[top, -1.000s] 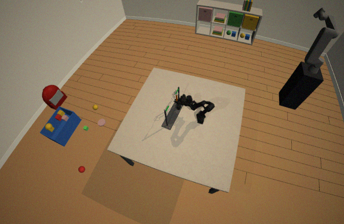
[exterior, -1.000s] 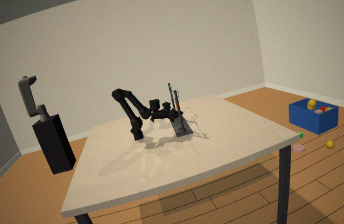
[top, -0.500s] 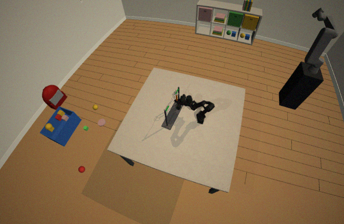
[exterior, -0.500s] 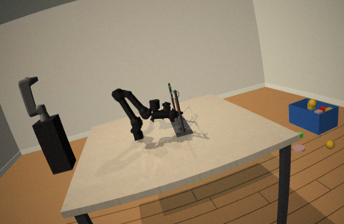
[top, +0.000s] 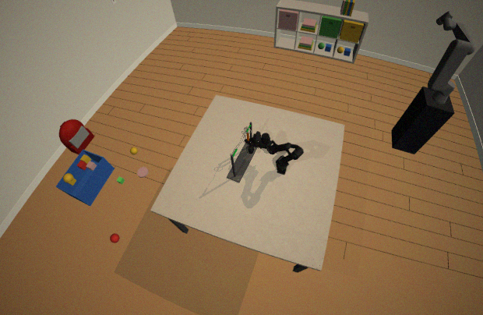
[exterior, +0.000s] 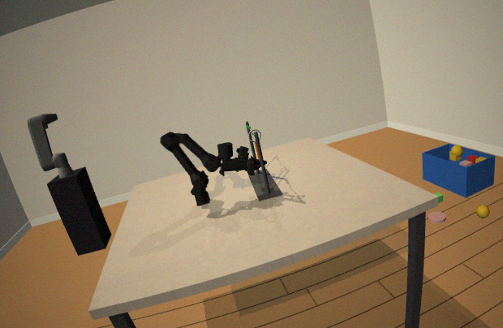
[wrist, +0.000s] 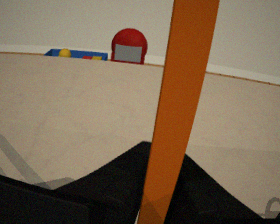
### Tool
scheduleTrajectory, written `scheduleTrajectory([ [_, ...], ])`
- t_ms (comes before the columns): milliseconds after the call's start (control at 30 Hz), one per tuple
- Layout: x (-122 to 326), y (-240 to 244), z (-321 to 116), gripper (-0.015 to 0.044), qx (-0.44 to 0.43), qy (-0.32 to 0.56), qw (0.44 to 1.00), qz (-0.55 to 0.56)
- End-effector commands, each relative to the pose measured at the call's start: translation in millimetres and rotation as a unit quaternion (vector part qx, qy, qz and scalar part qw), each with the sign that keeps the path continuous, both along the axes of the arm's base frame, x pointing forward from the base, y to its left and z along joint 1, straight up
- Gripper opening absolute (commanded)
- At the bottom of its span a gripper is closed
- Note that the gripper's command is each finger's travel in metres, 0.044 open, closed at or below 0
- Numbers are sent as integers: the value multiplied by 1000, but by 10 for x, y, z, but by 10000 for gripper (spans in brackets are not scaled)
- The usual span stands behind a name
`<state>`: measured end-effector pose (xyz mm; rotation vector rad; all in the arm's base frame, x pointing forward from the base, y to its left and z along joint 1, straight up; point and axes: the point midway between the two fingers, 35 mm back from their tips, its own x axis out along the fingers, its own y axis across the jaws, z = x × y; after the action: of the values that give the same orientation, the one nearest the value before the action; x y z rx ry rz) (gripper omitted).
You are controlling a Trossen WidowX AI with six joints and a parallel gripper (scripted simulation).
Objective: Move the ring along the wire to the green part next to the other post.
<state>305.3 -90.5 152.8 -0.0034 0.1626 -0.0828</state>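
Left of the counter (top: 286, 218), on the floor, a blue bin (top: 85, 179) holds coloured blocks, with a red object (top: 75, 136) beside it by the wall. Near the middle of the counter, slightly toward its far edge in the top view, a dark base plate (top: 242, 164) carries two posts (exterior: 264, 172) joined by a wire (top: 239, 144) with green ends. The ring (exterior: 255, 133) hangs at the top of the far post, on the green part there, and its orange handle (wrist: 180, 96) drops almost straight down from it.

In the wrist view the handle runs from the top edge down between the two dark fingers, tilted slightly, and runs on to the bottom edge. The fingers are clenched on the handle, gripping it near its lower part.

To the right, the black arm (exterior: 192, 162) folds up from its base near the counter's centre and reaches level toward the post. Further right, off the counter, a dark pedestal (top: 422, 125) stands on the floor with a grey arm (top: 451, 58) on top.
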Motion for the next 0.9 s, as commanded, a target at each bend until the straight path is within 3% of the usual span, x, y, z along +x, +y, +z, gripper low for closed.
scheduleTrajectory([
  [0,7,10,41,-150,2,-2,1000,3],
  [867,18,104,43,-150,2,-1,1000,5],
])
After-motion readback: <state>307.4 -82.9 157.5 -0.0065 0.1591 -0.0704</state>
